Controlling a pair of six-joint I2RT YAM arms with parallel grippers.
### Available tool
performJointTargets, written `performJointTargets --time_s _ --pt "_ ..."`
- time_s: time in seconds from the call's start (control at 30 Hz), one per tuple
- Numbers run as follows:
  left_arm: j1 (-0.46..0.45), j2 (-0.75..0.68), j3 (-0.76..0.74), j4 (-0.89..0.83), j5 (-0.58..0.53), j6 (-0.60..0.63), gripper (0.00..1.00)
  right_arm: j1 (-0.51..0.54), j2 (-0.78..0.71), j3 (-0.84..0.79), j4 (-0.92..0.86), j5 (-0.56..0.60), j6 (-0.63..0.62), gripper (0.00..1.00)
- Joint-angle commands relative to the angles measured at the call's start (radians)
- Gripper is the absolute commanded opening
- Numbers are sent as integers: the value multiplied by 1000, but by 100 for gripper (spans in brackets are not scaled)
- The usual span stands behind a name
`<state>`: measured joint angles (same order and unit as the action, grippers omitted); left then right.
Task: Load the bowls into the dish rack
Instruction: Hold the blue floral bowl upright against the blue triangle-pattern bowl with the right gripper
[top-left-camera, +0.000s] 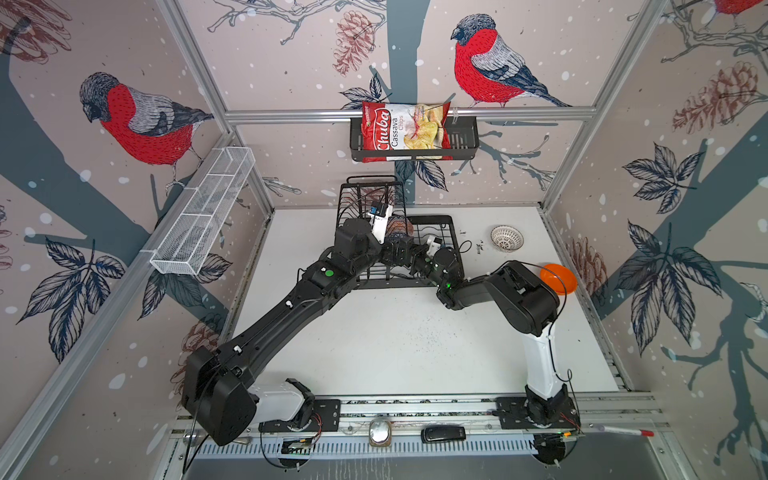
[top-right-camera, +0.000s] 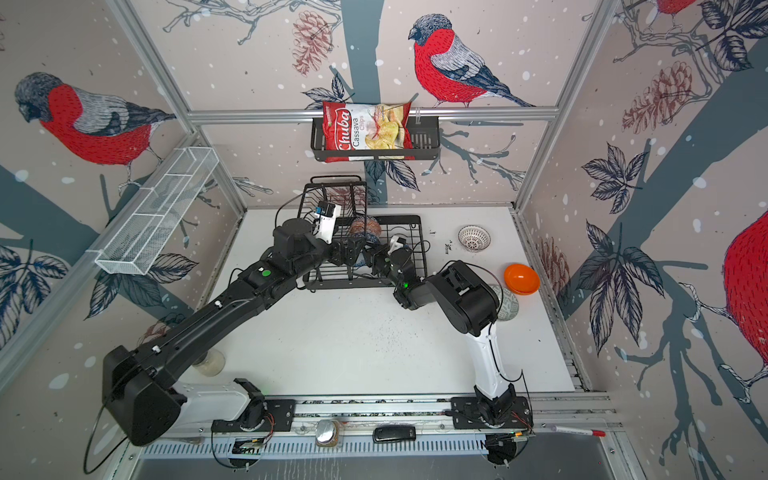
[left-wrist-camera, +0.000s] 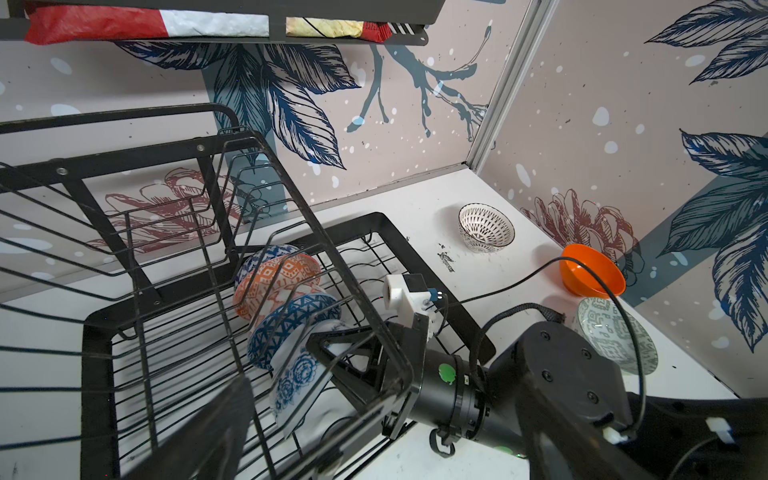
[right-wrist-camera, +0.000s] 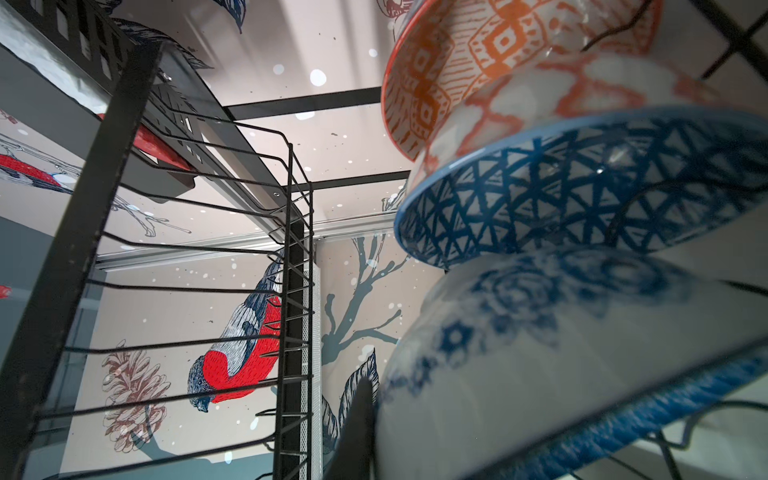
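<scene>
**Third bowl going into the rack; three wait on the table**

Clock is read on the table (top-left-camera: 374, 332) as in the top views, with 12 at the back wall.

Left side: the left gripper (top-left-camera: 397, 252) hangs over the dish rack (left-wrist-camera: 97, 332) at 12 o'clock. Its jaws are spread wide with nothing between them, well above the row of bowls.

Centre: three bowls stand on edge in the base tray, packed one against the next.
- The orange-white patterned bowl (left-wrist-camera: 276, 286) is farthest back.
- The blue triangle-patterned bowl (left-wrist-camera: 291, 324) is in the middle.
- The blue-white floral bowl (left-wrist-camera: 297, 374) is nearest.

The right gripper (left-wrist-camera: 324, 356) reaches in from about 4 o'clock. Its jaws are pressed together on the floral bowl's rim, as far as I can tell. A rack wire crosses the contact in the left wrist view.

Right side, all on the table and well apart from the rack:
- The white lattice bowl (top-left-camera: 507, 238) is at about 1 o'clock.
- The plain orange bowl (left-wrist-camera: 592, 270) is at about 2 o'clock, near the side wall.
- The grey-white patterned bowl (left-wrist-camera: 615, 336) is just beside the orange one, partly under the right arm's elbow.

Judgement: the step in hand is seating the floral bowl, so the task is about half done.

Next move, as I see it: release the rim and back out toward 5 o'clock without dragging the bowl or snagging the wires. The left gripper is high above and clear of that space. Then pinch a rim at 2 o'clock.
</scene>
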<state>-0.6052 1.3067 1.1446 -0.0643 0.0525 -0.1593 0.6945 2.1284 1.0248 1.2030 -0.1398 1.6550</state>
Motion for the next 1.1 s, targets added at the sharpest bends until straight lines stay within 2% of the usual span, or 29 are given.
performJointTargets --time_s 0.0,0.33,1.07 --pt "-1 -6 0 20 9 -7 98 9 17 17 70 -5 29 0" --pt "-9 -9 0 20 1 -3 98 15 53 19 100 5 78 0" --pt "-28 -3 -2 15 -19 6 98 31 10 -31 -54 70 219 1"
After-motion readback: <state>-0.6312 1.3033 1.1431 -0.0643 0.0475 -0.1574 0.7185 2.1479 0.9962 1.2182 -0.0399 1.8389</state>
